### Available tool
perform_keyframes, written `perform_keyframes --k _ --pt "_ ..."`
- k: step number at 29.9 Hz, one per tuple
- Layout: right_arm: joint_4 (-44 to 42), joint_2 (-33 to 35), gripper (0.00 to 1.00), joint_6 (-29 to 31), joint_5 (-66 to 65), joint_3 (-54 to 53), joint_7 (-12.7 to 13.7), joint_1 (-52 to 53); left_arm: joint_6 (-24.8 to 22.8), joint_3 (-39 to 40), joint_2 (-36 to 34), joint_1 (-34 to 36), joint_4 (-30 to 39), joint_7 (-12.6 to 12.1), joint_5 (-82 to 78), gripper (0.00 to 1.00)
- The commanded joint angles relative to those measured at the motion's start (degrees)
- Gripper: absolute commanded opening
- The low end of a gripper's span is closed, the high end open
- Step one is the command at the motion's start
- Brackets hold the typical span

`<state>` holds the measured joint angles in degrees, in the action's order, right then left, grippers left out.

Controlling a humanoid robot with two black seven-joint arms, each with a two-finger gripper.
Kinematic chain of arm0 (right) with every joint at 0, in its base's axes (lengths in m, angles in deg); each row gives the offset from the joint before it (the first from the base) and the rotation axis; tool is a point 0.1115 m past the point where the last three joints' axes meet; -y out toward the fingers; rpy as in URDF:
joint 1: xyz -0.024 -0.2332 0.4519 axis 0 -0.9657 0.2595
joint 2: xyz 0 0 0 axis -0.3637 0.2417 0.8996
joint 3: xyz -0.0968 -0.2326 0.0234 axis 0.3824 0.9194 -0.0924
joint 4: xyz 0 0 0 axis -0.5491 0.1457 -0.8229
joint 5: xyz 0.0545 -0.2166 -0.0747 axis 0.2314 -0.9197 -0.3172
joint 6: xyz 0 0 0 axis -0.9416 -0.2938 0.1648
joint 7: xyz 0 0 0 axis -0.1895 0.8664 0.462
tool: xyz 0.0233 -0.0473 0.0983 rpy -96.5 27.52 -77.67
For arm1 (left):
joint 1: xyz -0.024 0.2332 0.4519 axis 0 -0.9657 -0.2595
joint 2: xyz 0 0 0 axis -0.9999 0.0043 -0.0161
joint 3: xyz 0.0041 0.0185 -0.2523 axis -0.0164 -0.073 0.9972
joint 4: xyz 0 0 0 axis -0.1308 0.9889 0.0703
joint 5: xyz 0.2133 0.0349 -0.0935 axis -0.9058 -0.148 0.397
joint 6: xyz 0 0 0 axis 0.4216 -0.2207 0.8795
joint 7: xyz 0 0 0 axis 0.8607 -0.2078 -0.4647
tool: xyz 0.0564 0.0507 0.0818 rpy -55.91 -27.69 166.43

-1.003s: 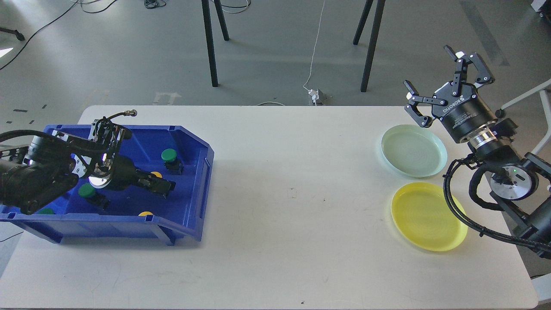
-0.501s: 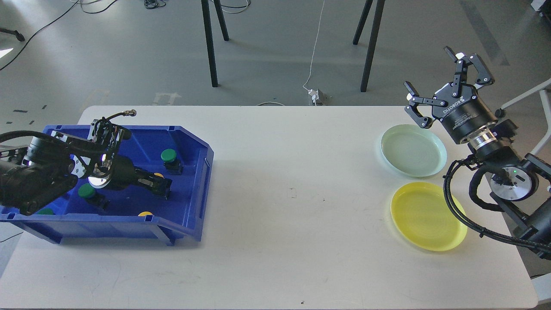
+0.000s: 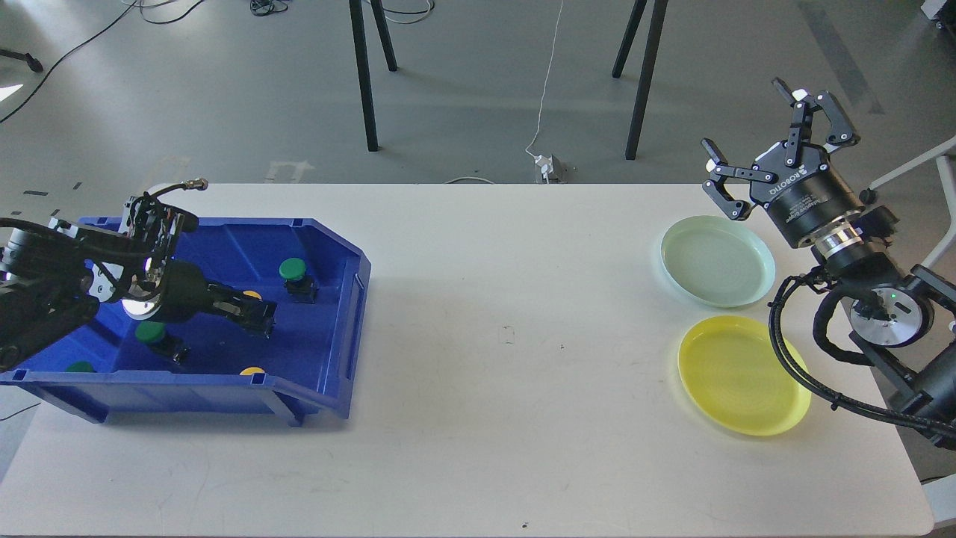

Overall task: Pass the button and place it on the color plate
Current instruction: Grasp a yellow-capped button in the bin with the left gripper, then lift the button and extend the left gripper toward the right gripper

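Observation:
A blue bin (image 3: 340,329) at the table's left holds several push buttons: a green one (image 3: 293,269) at the back, a green one (image 3: 151,332) by my left arm, a green one (image 3: 78,367) and a yellow one (image 3: 252,370) at the front wall. My left gripper (image 3: 255,317) is down inside the bin, its fingers close together around a yellow button (image 3: 252,296) that is mostly hidden. My right gripper (image 3: 743,116) is open and empty, raised above the far right. A pale green plate (image 3: 717,261) and a yellow plate (image 3: 743,373) lie on the table below it.
The white table (image 3: 508,373) is bare between the bin and the plates. The plates lie near the right edge. Dark stand legs (image 3: 364,75) and a white cable (image 3: 549,75) are on the floor beyond the far edge.
My left gripper has drawn back to the left inside the bin, and the yellow button at its fingers has moved with it. The right arm has not moved.

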<state>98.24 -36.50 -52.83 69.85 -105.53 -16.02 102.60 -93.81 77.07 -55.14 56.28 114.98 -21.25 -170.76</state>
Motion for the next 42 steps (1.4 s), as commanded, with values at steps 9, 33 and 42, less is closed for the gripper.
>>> perform_keyframes --k 9,33,42 --pt "-0.1 -0.7 0.99 0.0 -0.1 -1.1 0.0 -0.3 -1.8 14.4 -24.6 1.2 27.5 0.0 1.7 0.11" --pt "17.7 2.3 0.99 -7.7 -12.9 -3.0 -3.9 -11.5 1.6 18.9 8.9 -2.6 23.0 0.0 45.9 0.12" --pt "25.9 -1.6 0.99 -7.7 -20.4 9.0 -5.0 -10.8 0.9 20.4 10.2 -3.6 21.8 0.0 46.1 0.12"
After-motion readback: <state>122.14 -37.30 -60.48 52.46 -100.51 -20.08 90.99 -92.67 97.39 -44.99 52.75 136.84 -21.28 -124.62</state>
